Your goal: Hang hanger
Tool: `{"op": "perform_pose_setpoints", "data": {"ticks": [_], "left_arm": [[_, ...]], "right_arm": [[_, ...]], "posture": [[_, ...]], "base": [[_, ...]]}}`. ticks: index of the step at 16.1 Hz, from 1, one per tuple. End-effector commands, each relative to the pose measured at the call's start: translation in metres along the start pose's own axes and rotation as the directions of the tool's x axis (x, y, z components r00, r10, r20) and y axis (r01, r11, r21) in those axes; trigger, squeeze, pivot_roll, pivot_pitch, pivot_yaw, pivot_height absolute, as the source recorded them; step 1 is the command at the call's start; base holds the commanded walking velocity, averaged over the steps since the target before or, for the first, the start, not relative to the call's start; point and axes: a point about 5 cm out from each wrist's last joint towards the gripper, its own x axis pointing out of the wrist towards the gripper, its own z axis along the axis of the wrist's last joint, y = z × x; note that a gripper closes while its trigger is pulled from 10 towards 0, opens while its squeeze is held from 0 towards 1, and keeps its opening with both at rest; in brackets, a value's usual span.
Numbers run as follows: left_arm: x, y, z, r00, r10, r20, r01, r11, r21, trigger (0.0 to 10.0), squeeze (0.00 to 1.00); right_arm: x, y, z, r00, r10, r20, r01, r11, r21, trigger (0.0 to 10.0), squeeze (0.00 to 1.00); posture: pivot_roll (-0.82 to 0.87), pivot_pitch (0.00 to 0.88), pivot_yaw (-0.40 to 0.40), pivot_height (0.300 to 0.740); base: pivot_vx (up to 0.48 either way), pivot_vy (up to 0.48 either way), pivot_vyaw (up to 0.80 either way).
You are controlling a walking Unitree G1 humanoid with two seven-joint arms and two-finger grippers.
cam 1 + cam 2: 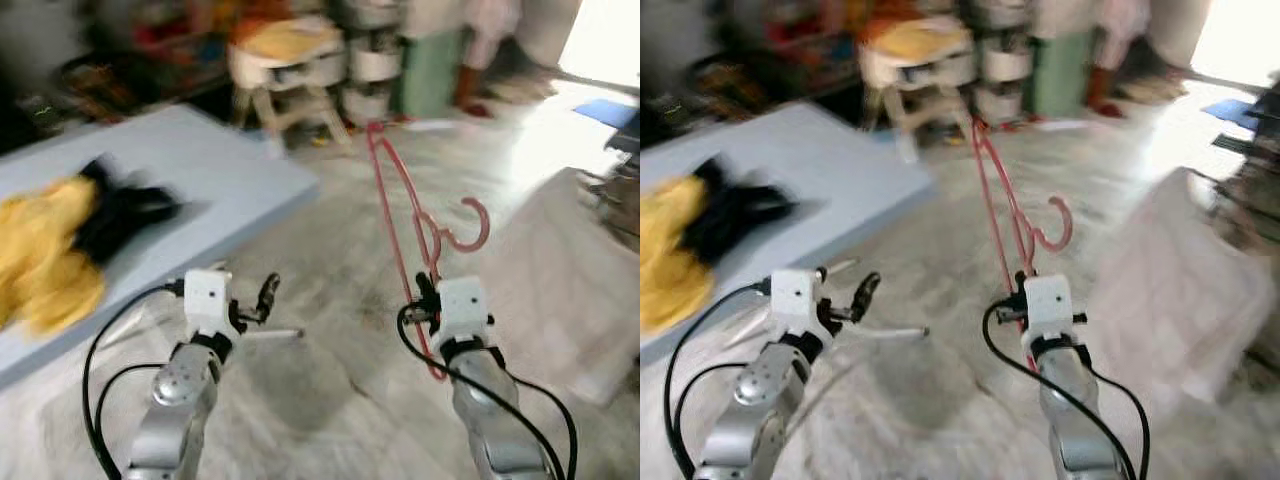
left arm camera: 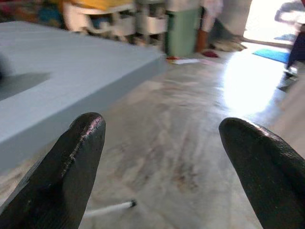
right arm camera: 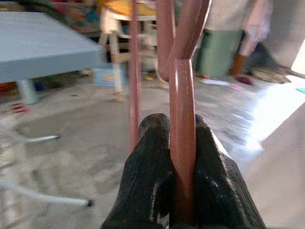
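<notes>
A pink-red plastic hanger (image 1: 402, 205) stands upright in front of me, its hook (image 1: 470, 225) curling to the right. My right gripper (image 1: 428, 297) is shut on one arm of the hanger, beside the neck; in the right wrist view both black fingers (image 3: 155, 171) squeeze the pink bar (image 3: 183, 143). My left gripper (image 1: 262, 300) is held out low on the left, open and with nothing in it, its two black fingertips (image 2: 78, 157) wide apart above the floor.
A blue-grey table (image 1: 190, 170) on the left carries a yellow and black heap of clothes (image 1: 60, 235). White stools and stacked tubs (image 1: 300, 70) stand at the back. A pale draped thing (image 1: 580, 280) is on the right. Marble floor lies ahead.
</notes>
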Motion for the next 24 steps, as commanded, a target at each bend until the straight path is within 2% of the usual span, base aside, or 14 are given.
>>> {"op": "perform_pose_setpoints", "data": {"ticks": [1, 18, 19, 20, 21, 24], "left_arm": [[0.001, -0.008, 0.0, 0.999, -0.045, -0.009, 0.045, 0.999, 0.002, 10.0, 0.0], [0.0, -0.01, -0.001, 0.998, -0.06, -0.017, 0.06, 0.998, -0.003, 10.0, 0.0], [0.003, -0.021, -0.007, 0.988, -0.139, -0.066, 0.139, 0.99, -0.007, 10.0, 0.0], [0.005, -0.025, -0.01, 0.982, -0.168, -0.085, 0.168, 0.986, -0.007, 10.0, 0.0], [0.005, -0.026, -0.01, 0.981, -0.174, -0.087, 0.174, 0.985, -0.007, 10.0, 0.0], [0.008, -0.027, -0.009, 0.977, -0.193, -0.09, 0.192, 0.981, -0.014, 10.0, 0.0]], "right_arm": [[0.001, -0.006, 0.004, 1.0, -0.016, 0.019, 0.016, 1.0, -0.012, 10.0, 0.0], [0.001, -0.006, 0.004, 1.0, -0.019, 0.02, 0.019, 1.0, -0.015, 10.0, 0.0], [-0.037, -0.033, -0.021, 0.959, -0.256, -0.121, 0.25, 0.966, -0.068, 10.0, 0.0], [-0.057, -0.045, -0.03, 0.918, -0.353, -0.179, 0.334, 0.934, -0.127, 10.0, 0.0], [-0.059, -0.046, -0.031, 0.923, -0.336, -0.189, 0.322, 0.941, -0.102, 10.0, 0.0], [-0.065, -0.046, -0.033, 0.924, -0.333, -0.187, 0.314, 0.941, -0.125, 10.0, 0.0]], "posture": [[-0.09, 0.0, 0.108, 0.74], [-0.08, 0.0, 0.108, 0.74], [-0.14, 0.007, 0.139, 0.74], [-0.15, 0.009, 0.141, 0.74], [-0.16, 0.012, 0.146, 0.74], [-0.17, 0.016, 0.152, 0.74]], "base": [[0.285, 0.0, -0.8], [0.274, 0.0, -0.8], [0.0, 0.0, 0.0], [0.0, 0.0, 0.0], [0.0, 0.0, 0.0], [0.0, 0.0, 0.0]]}}
